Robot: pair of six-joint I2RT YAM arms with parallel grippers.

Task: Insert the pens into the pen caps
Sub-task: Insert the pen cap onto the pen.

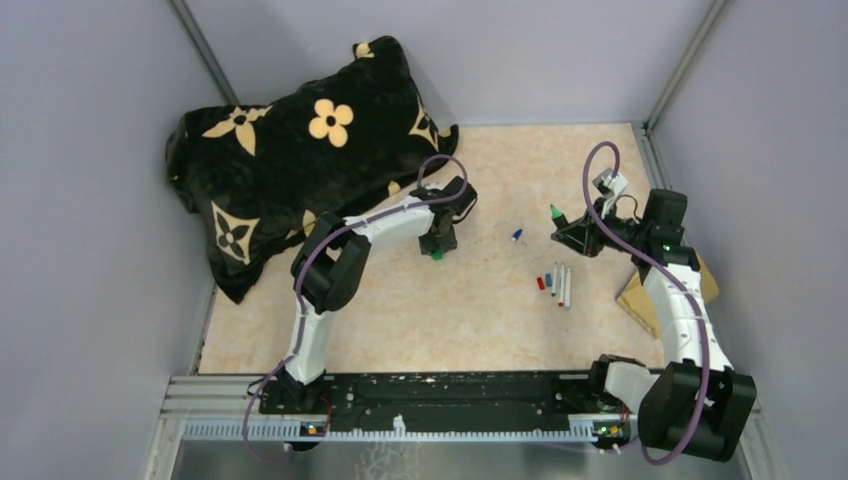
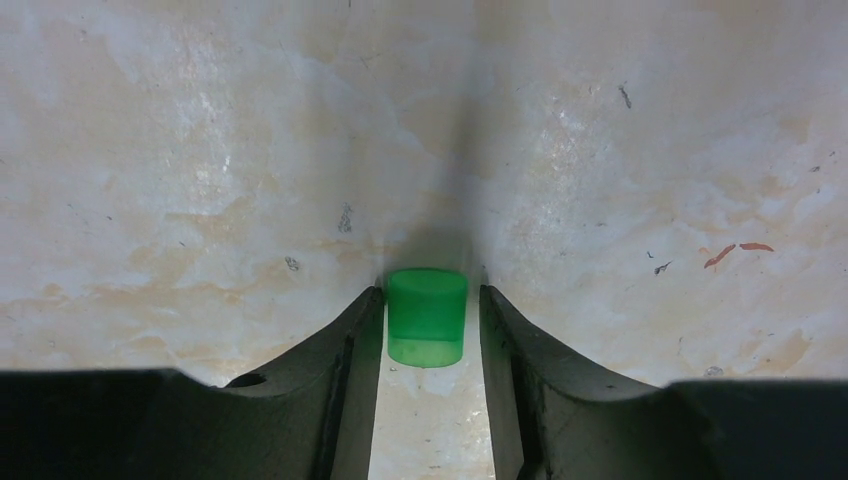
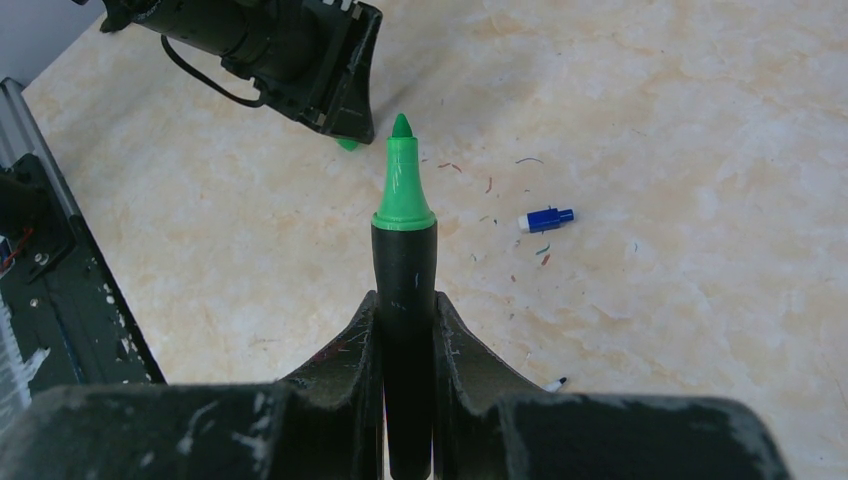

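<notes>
A small green pen cap (image 2: 427, 315) rests on the table between the tips of my left gripper (image 2: 430, 295), whose jaws stand close against its sides. From above, that gripper (image 1: 438, 248) points down at the cap (image 1: 438, 256) near the table's middle. My right gripper (image 3: 405, 300) is shut on a thick black pen (image 3: 404, 260) with a bare green tip, held above the table and aimed toward the left arm. A blue cap (image 1: 517, 235) lies between the arms. Several thin pens (image 1: 562, 285) and a red cap (image 1: 541, 283) lie below it.
A black blanket with tan flowers (image 1: 300, 150) covers the back left corner. A tan cardboard box (image 1: 640, 300) lies under the right arm near the right edge. Grey walls enclose the table. A white pen's tip (image 3: 555, 383) peeks out by the right fingers.
</notes>
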